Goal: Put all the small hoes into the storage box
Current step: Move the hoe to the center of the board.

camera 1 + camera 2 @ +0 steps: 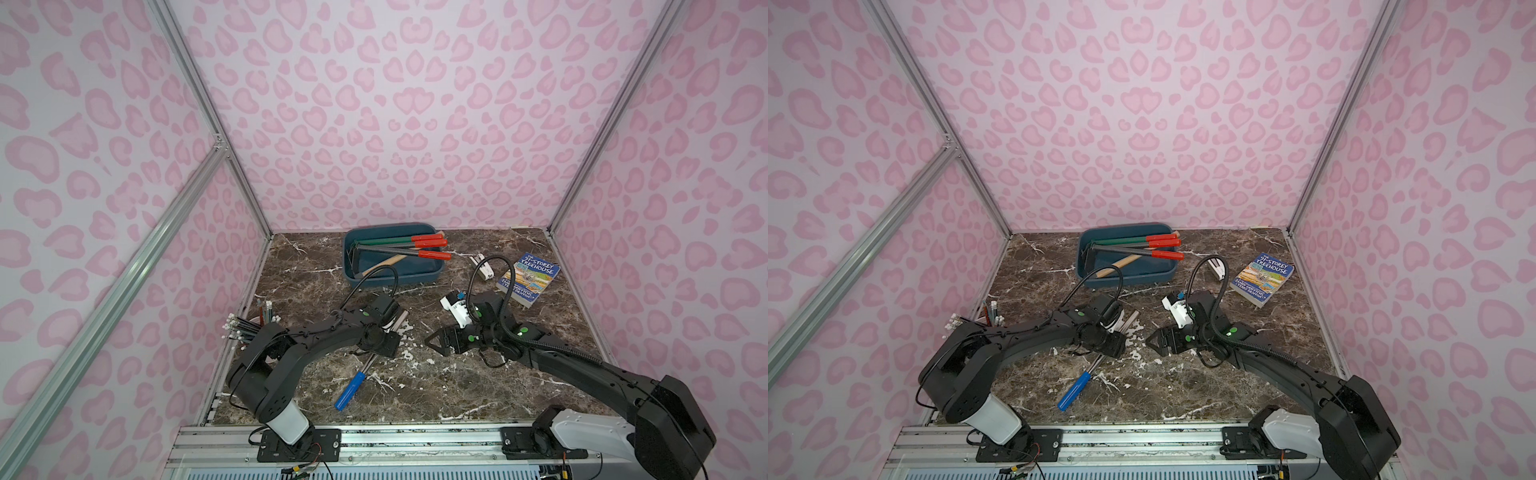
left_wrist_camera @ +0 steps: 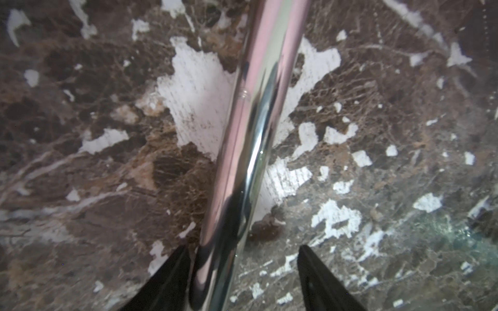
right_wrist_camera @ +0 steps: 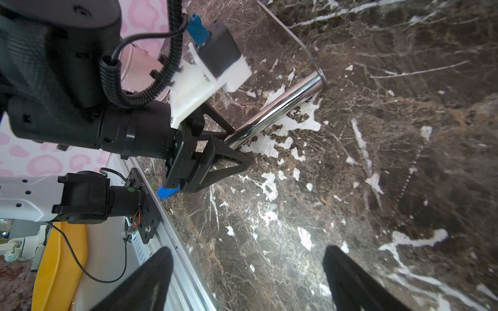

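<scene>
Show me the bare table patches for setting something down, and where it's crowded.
Free: front centre, between the small hoe and the right arm; back left, between the storage box and the wall. Crowded: mid-table around the left gripper and right gripper, and between box and book.

Small hoe (image 1: 351,388) — chrome shaft, blue grip — lies outside the teal storage box (image 1: 415,279).
</scene>
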Available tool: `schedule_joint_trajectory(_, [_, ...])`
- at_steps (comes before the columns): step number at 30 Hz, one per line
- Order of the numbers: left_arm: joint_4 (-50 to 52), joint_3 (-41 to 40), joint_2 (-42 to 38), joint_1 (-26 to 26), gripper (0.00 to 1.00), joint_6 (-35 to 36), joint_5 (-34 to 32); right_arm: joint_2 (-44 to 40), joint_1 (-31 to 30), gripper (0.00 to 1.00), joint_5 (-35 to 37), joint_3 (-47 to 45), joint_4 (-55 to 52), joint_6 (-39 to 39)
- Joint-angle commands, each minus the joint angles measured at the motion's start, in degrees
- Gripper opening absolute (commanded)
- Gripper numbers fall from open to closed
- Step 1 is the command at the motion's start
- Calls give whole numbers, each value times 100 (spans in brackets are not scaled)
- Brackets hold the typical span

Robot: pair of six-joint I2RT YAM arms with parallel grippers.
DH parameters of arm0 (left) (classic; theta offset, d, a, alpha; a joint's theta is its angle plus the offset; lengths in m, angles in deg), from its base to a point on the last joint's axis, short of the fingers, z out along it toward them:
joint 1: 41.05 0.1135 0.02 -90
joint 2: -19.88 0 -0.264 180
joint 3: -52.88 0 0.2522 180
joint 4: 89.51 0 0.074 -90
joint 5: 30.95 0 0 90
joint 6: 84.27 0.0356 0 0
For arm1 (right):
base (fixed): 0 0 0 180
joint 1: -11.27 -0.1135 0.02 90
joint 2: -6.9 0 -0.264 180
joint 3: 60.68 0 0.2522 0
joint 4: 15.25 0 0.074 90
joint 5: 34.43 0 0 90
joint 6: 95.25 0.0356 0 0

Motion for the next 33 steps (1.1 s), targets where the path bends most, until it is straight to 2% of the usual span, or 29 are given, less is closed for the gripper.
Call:
schedule_joint_trajectory(1, [267,-3,-41,3,76,-59,46,-97,32,92,56,-27,40,-59])
schedule_joint_trajectory(9, [709,-272,-150,-141,79,-344,92,-270,101,92,57,-166,103,-7])
schedule_joint_trajectory(15, [757,-292,-174,-332,79,-390,434,-344,140,92,67,-147,-24,-79])
schedule_joint_trajectory(26, [544,167,83,-542,82,-479,1438,-773,268,92,203,-326,-171,-42])
schedule_joint_trajectory(33, [262,804,632,-542,82,-477,1891,-1259,392,92,368,-573,-126,50])
